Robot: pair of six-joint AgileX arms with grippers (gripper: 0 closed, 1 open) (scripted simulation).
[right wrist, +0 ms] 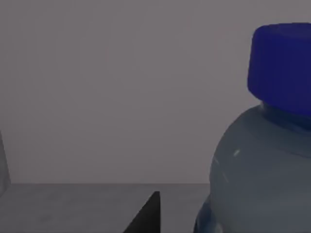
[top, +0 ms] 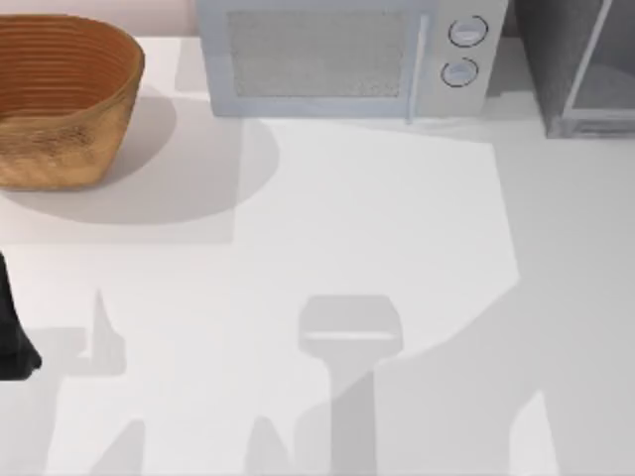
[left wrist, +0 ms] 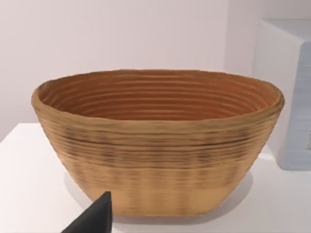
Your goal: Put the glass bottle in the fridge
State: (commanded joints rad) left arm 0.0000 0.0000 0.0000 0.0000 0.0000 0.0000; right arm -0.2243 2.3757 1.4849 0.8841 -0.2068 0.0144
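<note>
The glass bottle (right wrist: pixel 265 170) stands upright and very close in the right wrist view, clear, with a round blue cap (right wrist: pixel 282 68). It rests on a dim grey floor before a plain grey wall. A dark part of my right gripper (right wrist: pixel 148 218) shows just beside the bottle. The fridge (top: pixel 580 69) is the grey cabinet at the table's back right corner, with a thin light frame bar. My left arm (top: pixel 15 342) is parked at the table's left edge. A dark tip of my left gripper (left wrist: pixel 97 216) points at the basket.
A woven brown basket (top: pixel 60 99) (left wrist: pixel 155 145) stands at the back left. The white microwave (top: pixel 347 59) with two round dials stands at the back middle, left of the fridge; its side (left wrist: pixel 291 97) shows beside the basket.
</note>
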